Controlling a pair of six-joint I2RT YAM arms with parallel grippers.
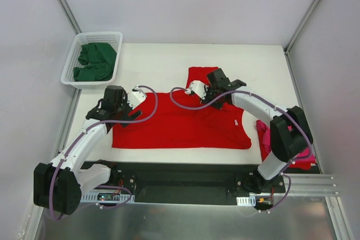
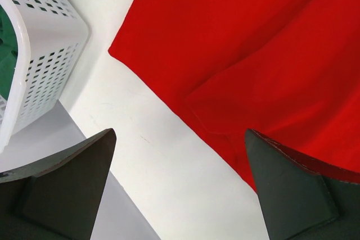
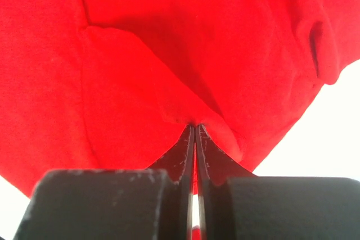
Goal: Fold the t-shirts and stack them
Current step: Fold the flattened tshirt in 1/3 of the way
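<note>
The right gripper (image 3: 195,126) has its fingers pressed together on a pinch of the red t-shirt (image 1: 180,125), probably to fold its far sleeve inward. The left gripper (image 2: 180,133) hangs over that shirt's left edge with fingers apart, holding nothing. One magenta t-shirt (image 1: 263,139) lies just right of it. Green t-shirts (image 1: 95,60), number unclear, fill one basket (image 1: 69,71) far-left of it.

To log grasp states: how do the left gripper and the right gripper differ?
The left gripper is open and holds nothing; the right gripper is shut on the red t-shirt. The left gripper hangs over the shirt's edge; the right gripper pinches a fold. Both are at the same shirt.
</note>
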